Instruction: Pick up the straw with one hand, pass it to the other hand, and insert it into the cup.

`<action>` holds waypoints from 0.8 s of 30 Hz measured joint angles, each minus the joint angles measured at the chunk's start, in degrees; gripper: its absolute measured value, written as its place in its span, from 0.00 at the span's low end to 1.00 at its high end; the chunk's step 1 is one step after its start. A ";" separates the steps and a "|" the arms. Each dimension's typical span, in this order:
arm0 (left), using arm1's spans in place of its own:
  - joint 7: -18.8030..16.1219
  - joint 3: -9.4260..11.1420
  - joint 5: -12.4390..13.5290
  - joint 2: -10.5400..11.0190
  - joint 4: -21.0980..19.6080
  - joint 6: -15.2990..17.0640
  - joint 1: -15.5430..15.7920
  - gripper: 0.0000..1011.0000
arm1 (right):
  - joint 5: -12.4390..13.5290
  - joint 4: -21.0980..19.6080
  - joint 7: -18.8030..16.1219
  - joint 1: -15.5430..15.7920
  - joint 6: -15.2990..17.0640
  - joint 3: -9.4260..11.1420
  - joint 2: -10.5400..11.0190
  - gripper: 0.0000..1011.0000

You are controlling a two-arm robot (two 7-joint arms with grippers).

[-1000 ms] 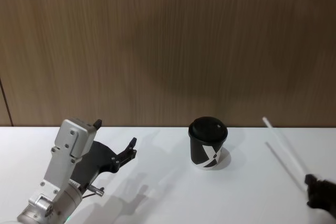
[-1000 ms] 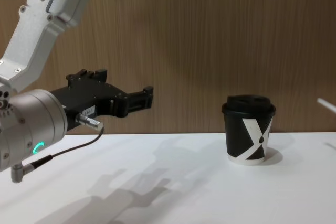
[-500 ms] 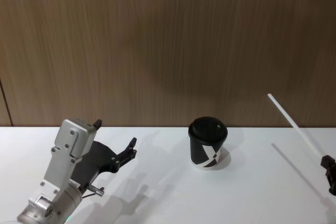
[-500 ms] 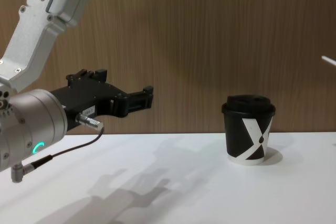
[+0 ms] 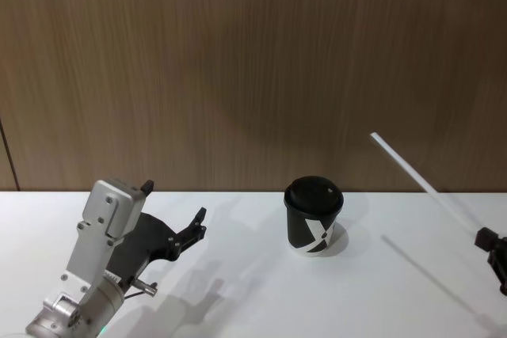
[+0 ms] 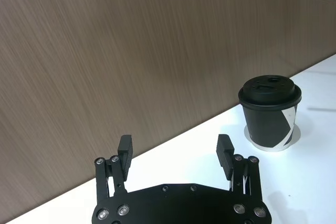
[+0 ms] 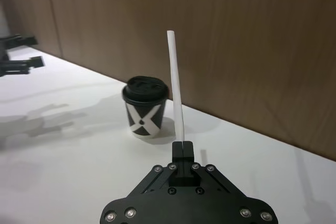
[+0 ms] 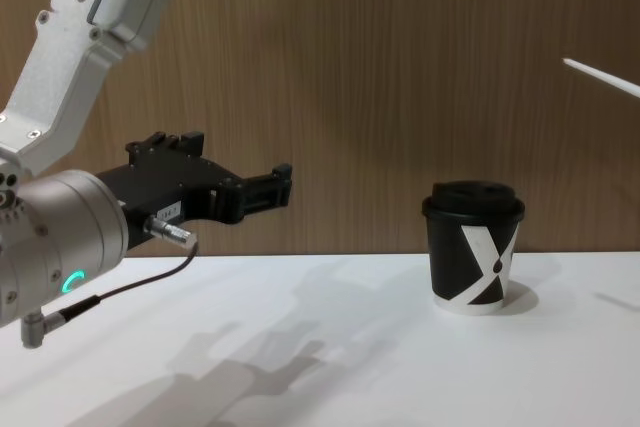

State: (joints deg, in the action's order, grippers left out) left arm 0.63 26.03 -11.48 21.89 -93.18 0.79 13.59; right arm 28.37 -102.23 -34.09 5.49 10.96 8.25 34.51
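The black blocky right gripper (image 7: 182, 148), poised above the white desk's (image 5: 380, 294) right edge, clenches the lower end of the long thin white straw (image 5: 424, 185), which slants up and leftward clear of the desk, the small lidded black paper cup (image 5: 314, 218) stands mid-desk near the back edge, and the silver arm's black two-finger left gripper (image 5: 174, 199) hovers spread wide over the left side.

Bright, even light — soft shadows, sharp focus.

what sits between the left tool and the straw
The cup stands on the table between the open left tool and the straw, held raised by the right tool; the head view shows it.
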 joint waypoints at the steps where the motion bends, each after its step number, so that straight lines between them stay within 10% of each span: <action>1: 0.00 0.00 0.00 0.00 0.00 0.00 0.00 0.99 | 0.19 -0.17 -0.49 0.00 -0.03 -0.12 0.32 0.00; 24: 0.00 0.00 0.00 0.00 0.00 0.00 0.00 0.99 | 3.34 -0.88 -9.16 -3.08 0.85 -6.04 4.26 0.00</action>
State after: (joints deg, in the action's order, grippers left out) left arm 0.63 26.03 -11.48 21.90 -93.17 0.79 13.59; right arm 31.70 -103.11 -43.25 2.42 11.81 2.21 38.77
